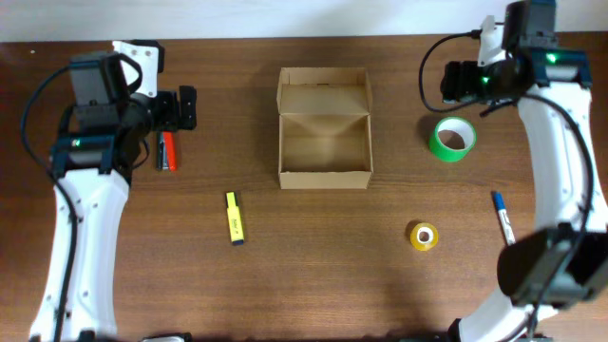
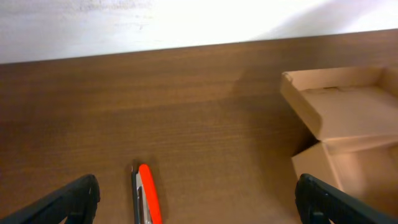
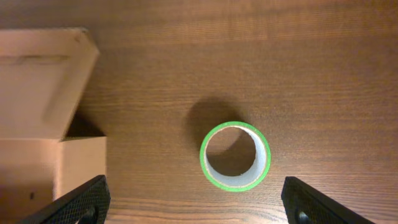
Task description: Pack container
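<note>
The container is a tan cardboard box, open and empty, with its lid flap folded back, at the table's centre back. It shows in the left wrist view and the right wrist view. My left gripper is open and empty above an orange and grey utility knife, seen between its fingers in the left wrist view. My right gripper is open and empty above a green tape roll, which lies flat in the right wrist view.
A yellow highlighter lies in front of the box to the left. A small yellow tape roll lies front right. A blue and white marker lies at the right, near my right arm.
</note>
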Controlling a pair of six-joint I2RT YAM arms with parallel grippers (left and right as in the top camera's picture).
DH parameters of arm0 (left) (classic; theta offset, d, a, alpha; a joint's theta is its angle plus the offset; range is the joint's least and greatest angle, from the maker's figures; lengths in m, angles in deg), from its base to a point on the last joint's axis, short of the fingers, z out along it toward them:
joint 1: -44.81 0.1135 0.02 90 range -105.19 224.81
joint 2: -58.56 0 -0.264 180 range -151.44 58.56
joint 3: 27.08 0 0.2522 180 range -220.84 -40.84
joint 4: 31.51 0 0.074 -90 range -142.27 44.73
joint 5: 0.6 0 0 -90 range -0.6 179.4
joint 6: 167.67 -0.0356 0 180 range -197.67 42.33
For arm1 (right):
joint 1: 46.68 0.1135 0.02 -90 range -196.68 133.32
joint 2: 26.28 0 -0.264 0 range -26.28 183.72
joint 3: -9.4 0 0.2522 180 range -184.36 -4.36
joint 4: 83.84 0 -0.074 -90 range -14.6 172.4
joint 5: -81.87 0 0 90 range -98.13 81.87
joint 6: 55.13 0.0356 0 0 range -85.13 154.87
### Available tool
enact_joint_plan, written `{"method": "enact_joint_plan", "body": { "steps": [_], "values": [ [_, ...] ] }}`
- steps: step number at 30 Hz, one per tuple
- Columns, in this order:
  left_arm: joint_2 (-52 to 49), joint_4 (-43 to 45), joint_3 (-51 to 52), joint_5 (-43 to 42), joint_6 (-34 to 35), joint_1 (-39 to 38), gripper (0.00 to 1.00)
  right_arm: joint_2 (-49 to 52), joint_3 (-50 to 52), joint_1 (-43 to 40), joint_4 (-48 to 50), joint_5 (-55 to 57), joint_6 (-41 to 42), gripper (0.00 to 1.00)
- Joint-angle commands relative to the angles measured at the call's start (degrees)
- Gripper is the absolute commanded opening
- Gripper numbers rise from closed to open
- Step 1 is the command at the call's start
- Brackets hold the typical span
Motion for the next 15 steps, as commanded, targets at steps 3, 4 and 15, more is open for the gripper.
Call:
{"method": "enact_joint_plan", "body": {
  "steps": [3, 4, 15],
  "values": [
    [-4.15, 3.13, -1.05, 0.85, -0.96, -0.02, 1.0, 4.2, -4.48, -0.11, -2.12, 1.64, 0.28, 0.86],
    [-4.74, 3.65, -1.05, 0.87, -0.98, -0.02, 1.0, 4.92, -4.46, -0.09, -2.32, 1.53, 0.11, 0.86],
    [-7.8, 6.12, -1.05, 1.31, -4.04, -0.02, 1.0, 12.59, -4.42, 0.33, -7.26, -0.9, -1.16, 0.79]
  ]
}}
